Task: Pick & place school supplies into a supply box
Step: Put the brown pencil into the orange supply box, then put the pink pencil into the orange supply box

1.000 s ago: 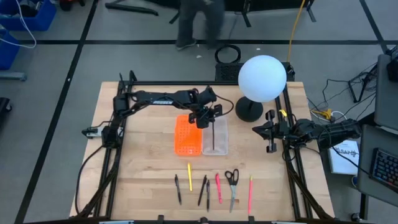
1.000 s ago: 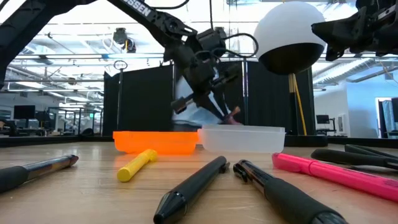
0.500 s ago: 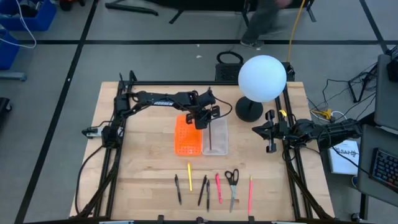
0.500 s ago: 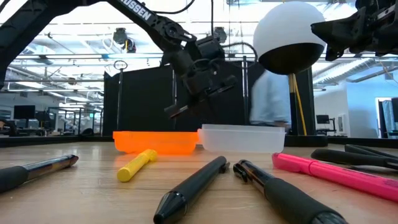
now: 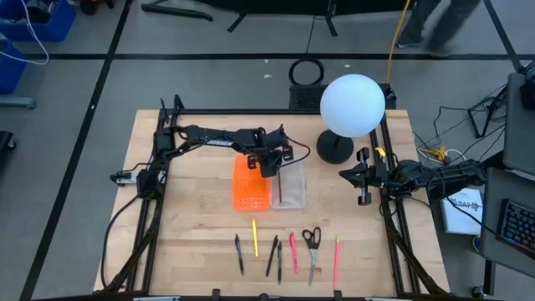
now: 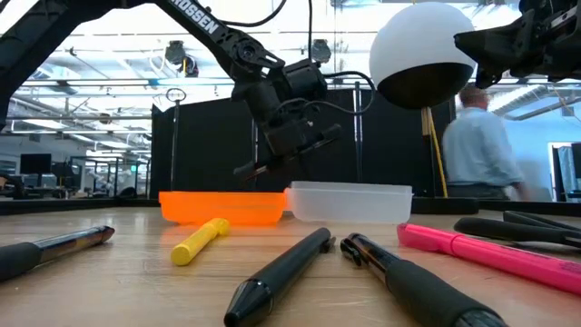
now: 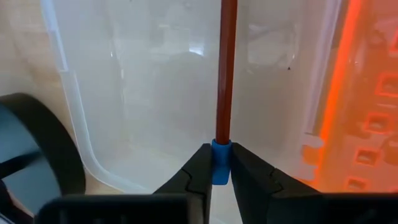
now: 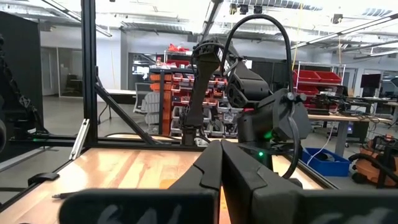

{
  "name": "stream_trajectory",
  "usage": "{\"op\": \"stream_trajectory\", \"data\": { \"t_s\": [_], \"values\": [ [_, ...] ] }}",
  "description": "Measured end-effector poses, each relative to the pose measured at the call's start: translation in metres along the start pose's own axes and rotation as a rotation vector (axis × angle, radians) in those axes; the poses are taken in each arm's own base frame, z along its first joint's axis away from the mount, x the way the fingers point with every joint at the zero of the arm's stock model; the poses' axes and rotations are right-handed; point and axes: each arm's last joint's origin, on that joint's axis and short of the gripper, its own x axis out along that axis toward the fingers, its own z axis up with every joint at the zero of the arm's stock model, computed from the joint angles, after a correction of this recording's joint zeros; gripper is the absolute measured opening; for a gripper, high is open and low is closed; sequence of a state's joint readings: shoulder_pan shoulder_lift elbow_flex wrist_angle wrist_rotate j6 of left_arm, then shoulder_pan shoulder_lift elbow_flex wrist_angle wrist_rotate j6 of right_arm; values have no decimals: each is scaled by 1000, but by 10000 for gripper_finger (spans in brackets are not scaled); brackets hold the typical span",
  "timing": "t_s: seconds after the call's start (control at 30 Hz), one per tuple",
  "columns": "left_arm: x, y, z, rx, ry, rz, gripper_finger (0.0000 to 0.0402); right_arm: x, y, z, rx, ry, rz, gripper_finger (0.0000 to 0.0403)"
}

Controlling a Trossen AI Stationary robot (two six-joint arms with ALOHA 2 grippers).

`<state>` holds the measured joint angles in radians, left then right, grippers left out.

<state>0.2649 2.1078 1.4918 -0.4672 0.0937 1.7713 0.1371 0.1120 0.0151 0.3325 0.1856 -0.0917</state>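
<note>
The left claw (image 7: 221,167) has its two dark fingers (image 7: 193,171) around the blue end of a red pencil (image 7: 226,68), which lies in the clear half of the box (image 7: 143,81); the orange half (image 7: 367,93) adjoins it.

White capital letters run along the dark jointed left arm (image 6: 195,14) in the low view — only the end of the word shows, reading "ROSSEN", the start cut off by the picture's edge; the same white marking on that arm seen from above is too small to read — nothing else is legible
</note>
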Motion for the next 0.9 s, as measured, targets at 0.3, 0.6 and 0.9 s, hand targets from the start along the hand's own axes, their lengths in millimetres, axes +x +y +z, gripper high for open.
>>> {"op": "stream_trajectory", "data": {
  "t_s": [0.3,0.6,0.9],
  "values": [
    [0,1,4,-13,57,-5,86,0,0,0,-2,0,0,0],
    [-38,23,37,116,283,37,87,0,0,0,0,-1,0,0],
    [-188,9,88,-21,93,142,38,0,0,-1,-4,9,4,0]
  ]
}}
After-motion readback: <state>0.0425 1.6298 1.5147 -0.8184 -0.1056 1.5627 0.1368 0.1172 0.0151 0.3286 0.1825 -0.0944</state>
